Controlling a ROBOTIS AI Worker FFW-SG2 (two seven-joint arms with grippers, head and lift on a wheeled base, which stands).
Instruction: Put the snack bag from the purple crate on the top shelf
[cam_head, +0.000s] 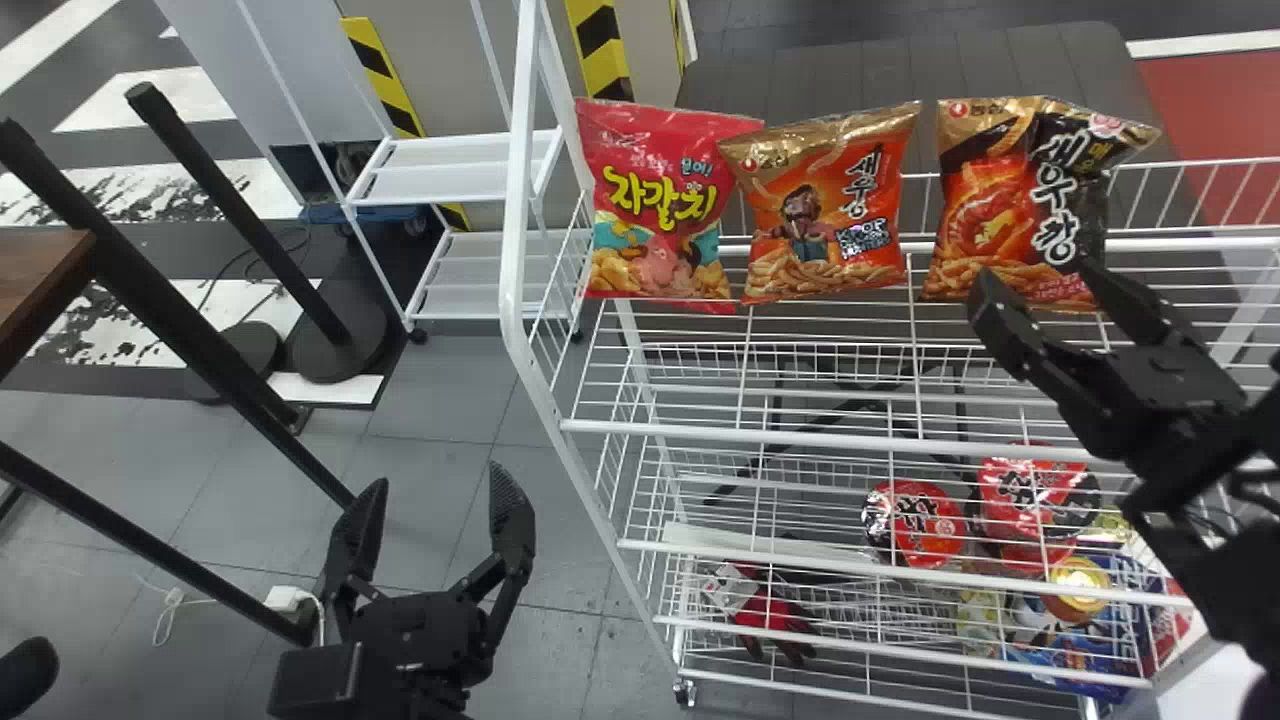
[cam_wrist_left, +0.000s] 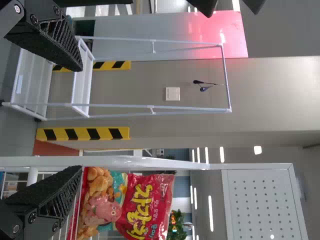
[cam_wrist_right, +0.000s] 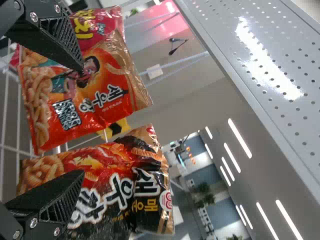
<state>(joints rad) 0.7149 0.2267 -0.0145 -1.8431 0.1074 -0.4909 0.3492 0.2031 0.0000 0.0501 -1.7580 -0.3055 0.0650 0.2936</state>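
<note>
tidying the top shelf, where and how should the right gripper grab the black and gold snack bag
Probably by its sides at mid-height, the right gripper coming from the front: the black and gold snack bag stands broad face forward, with a gap towards the orange bag.

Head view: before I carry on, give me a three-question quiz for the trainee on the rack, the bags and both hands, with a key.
1. Fill in the number: ___ snack bags are lined up along the upper part of the rack.
2. True or false: the left hand is open, with the floor behind it in the head view.
3. Which bag is nearest the right hand in the head view?
A. The red bag
B. The orange bag
C. The black bag

Key: 1. three; 2. true; 3. C
</note>
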